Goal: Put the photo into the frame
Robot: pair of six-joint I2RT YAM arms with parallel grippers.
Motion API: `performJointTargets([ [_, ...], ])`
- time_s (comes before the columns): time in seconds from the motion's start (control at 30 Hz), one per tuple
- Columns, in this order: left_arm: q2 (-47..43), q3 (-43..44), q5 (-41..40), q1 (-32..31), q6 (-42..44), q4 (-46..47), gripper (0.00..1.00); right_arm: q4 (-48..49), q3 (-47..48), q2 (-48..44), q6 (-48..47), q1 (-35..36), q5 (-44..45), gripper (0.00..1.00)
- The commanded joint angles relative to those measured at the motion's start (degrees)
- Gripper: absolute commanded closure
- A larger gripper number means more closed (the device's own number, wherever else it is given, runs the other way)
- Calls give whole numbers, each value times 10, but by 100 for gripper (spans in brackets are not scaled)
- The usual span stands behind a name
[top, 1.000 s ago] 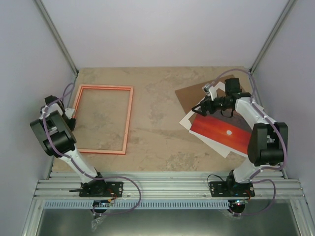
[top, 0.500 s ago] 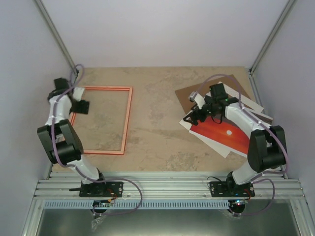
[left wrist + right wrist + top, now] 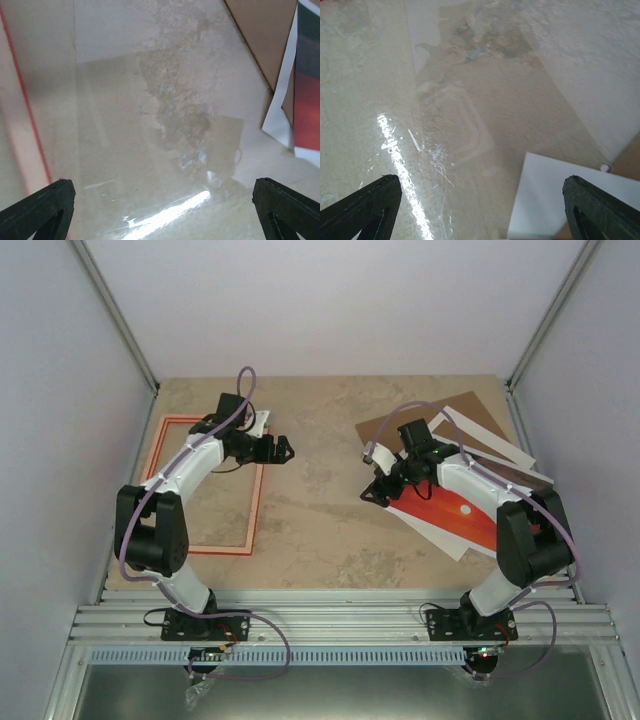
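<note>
Photo (image 3: pixel 452 512): rectangular print, red-orange with small white dot, white border. Seen lying flat and tilted at right of overhead view, atop white sheets (image 3: pixel 517 460) and brown cardboard board (image 3: pixel 392 430).
Frame (image 3: pixel 257 510): thin orange-red rectangle, laid flat at left; marbled beige table (image 3: pixel 320 520) visible through it.
Left gripper (image 3: pixel 288 450): arm bent across frame's upper right corner, jaws spread wide, nothing held.
Right gripper (image 3: pixel 371 496): hung low beside photo's left corner, jaws wide apart, empty.
</note>
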Motion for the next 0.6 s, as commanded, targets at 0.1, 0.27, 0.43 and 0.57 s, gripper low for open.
performJointTargets([
  [0.1,53,-18,-15,-15,-162,64,1,52,-3,39,-12,61,46,18],
  [0.27,67,-50,-25,-19,-189,74,2,94,7,82,13,89,90,35],
  [0.43,70,-78,-49,-28,-193,83,8,115,17,125,28,102,129,50],
  [0.57,79,-81,-90,-30,-202,76,9,111,18,151,21,102,164,59],
])
